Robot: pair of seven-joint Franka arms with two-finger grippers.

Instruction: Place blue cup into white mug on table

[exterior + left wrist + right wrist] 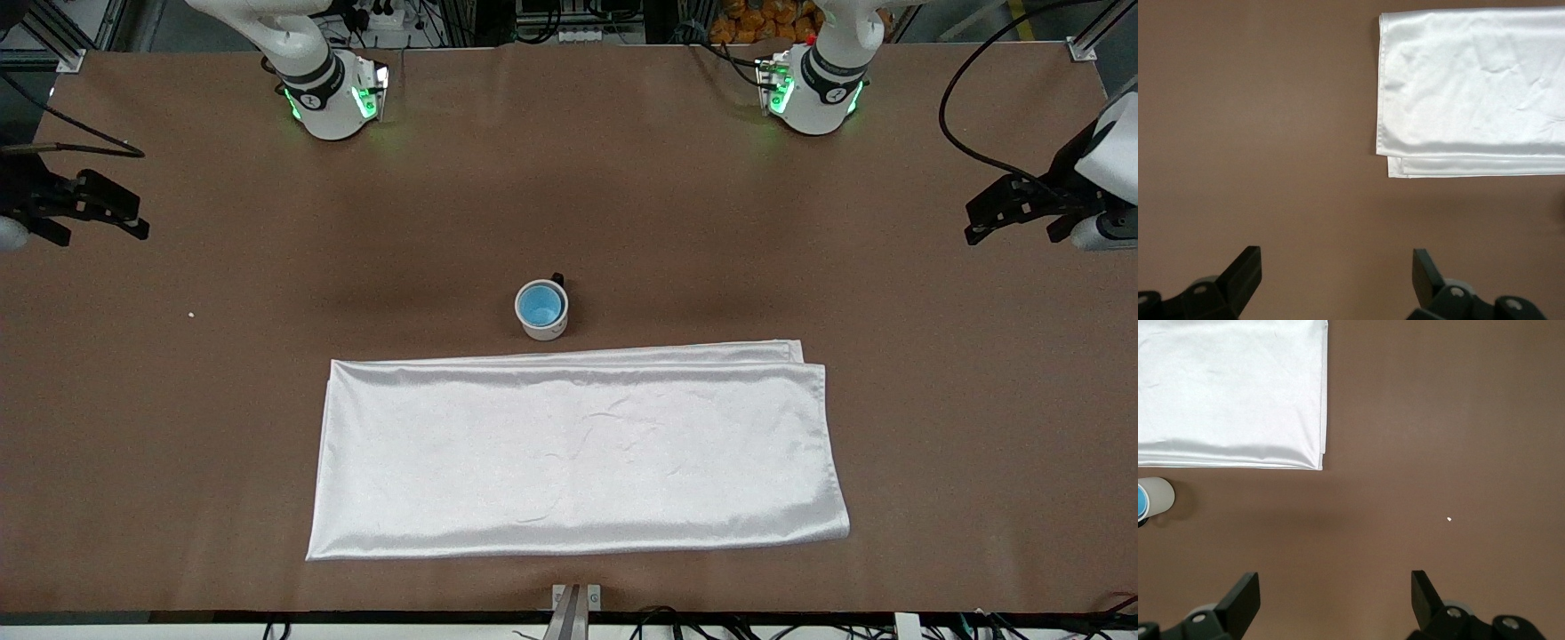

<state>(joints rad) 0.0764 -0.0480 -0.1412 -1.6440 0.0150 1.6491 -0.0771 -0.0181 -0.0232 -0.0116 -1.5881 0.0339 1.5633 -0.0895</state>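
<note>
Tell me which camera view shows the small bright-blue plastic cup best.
The front view: the blue cup sits fully inside the white ceramic mug, seen from above. The right wrist view catches only a sliver at its edge; the left wrist view shows none.

high front camera faces the bases; both wrist cameras look down, sharing the white cloth (578, 453).

Both arms wait, black two-finger left gripper (978, 220) and right gripper (133, 218) spread wide, over opposite ends of the matte brown table (267, 293).
</note>
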